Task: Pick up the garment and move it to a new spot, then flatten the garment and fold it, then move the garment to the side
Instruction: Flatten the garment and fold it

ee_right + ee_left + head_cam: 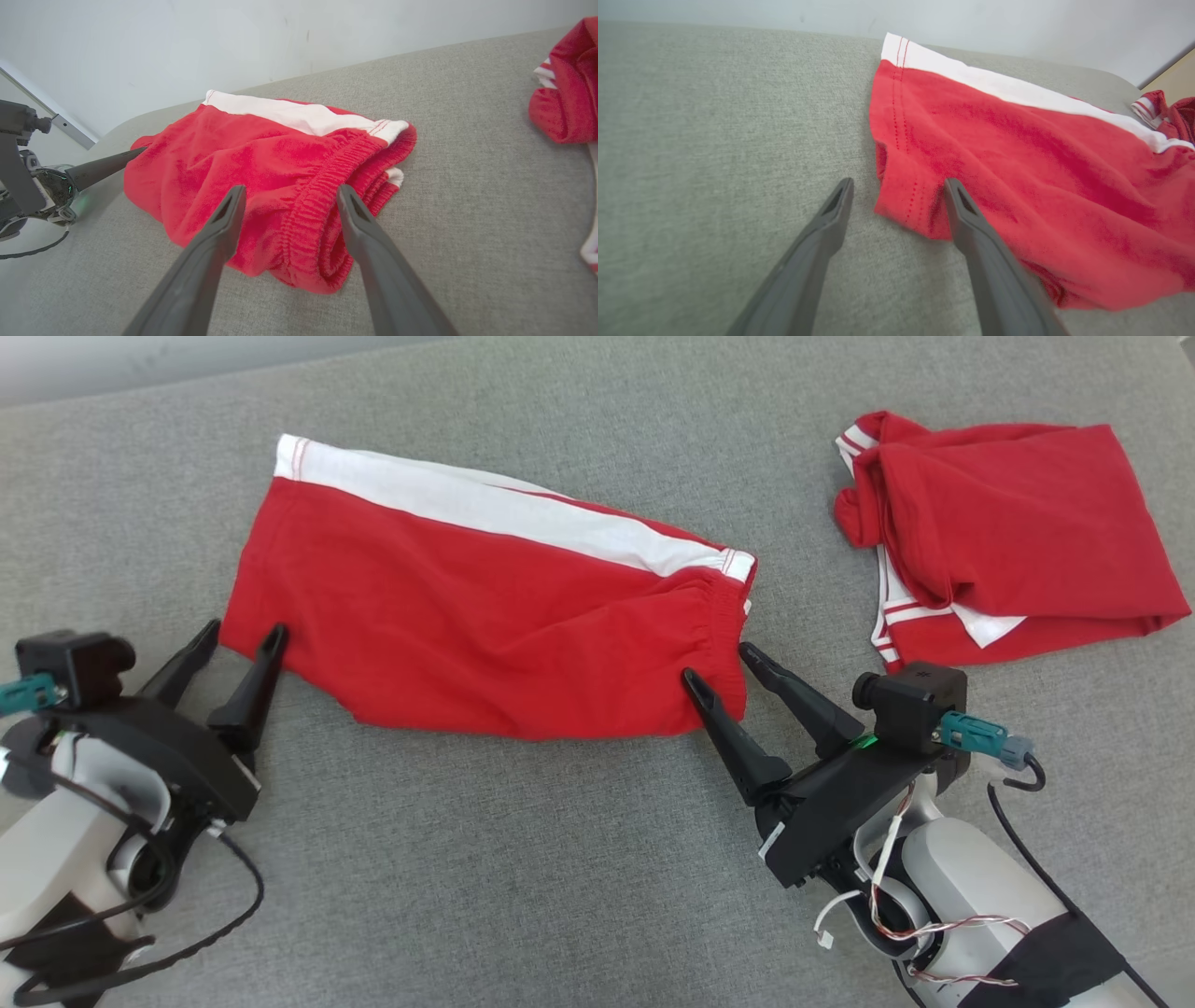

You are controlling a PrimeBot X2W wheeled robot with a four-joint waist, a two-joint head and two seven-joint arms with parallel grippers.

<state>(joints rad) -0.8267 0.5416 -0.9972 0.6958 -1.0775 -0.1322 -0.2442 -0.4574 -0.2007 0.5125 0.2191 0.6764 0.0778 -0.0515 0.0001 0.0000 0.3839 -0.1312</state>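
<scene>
The garment (485,607) is a pair of red shorts with a white side stripe, folded in half and lying flat on the grey surface (513,877). My left gripper (241,639) stands open at its near left corner, one finger over the hem (915,205), the other over bare grey surface. My right gripper (719,665) is open at the near right corner, its fingers straddling the elastic waistband (308,219). Neither gripper holds anything. The right wrist view also shows the left gripper's finger (105,165) at the near left corner of the garment (261,158).
A second red garment with white trim (1008,532) lies folded at the back right, apart from the shorts; it also appears at the edge of each wrist view (1171,112) (565,84). A pale wall (233,42) runs behind the surface.
</scene>
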